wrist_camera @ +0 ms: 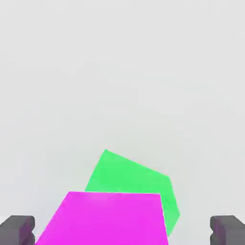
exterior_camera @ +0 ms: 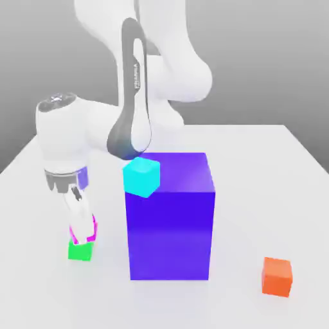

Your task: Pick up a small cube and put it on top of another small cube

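Atop green [exterior_camera: 80,250], magenta cube [wrist_camera: 107,220], plain (slightly askew)

In the exterior view, lower left of the frame, the gripper [exterior_camera: 80,232] hides much of the magenta cube [exterior_camera: 94,229]. In the hand view, that cube is cut off by the frame's edge and covers part of the green cube [wrist_camera: 129,177]; both fingertips [wrist_camera: 16,230] are cropped too.

The blue-purple block [exterior_camera: 169,231] looks smooth and faintly glossy; the tabletop [exterior_camera: 244,193] looks smooth and matt.
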Robot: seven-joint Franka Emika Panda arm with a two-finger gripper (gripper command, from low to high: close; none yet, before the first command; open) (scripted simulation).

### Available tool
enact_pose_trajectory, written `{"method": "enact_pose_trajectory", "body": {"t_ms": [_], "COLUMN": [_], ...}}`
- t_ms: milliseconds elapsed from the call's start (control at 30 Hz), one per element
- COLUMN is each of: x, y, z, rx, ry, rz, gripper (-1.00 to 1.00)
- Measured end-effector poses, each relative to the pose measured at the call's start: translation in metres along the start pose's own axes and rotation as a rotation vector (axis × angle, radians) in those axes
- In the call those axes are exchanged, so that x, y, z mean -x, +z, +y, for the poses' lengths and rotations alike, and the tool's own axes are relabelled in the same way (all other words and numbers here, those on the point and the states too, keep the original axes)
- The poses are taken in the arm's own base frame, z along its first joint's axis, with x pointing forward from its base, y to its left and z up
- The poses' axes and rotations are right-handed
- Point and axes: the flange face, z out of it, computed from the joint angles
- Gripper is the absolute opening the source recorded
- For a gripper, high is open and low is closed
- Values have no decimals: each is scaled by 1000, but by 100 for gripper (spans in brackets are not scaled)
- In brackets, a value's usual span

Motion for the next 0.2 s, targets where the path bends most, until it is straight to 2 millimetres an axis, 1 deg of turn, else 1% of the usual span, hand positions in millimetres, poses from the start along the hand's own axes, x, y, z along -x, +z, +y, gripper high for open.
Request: {"method": "enact_pose_trajectory", "body": {"t_ms": [67, 200], "x": [-1, 0], "y": [-14, -51], "z": [-1, -1], "rx": [0, 0], "ry": [1, 0], "rz": [-1, -1], "gripper": [100, 100]}}
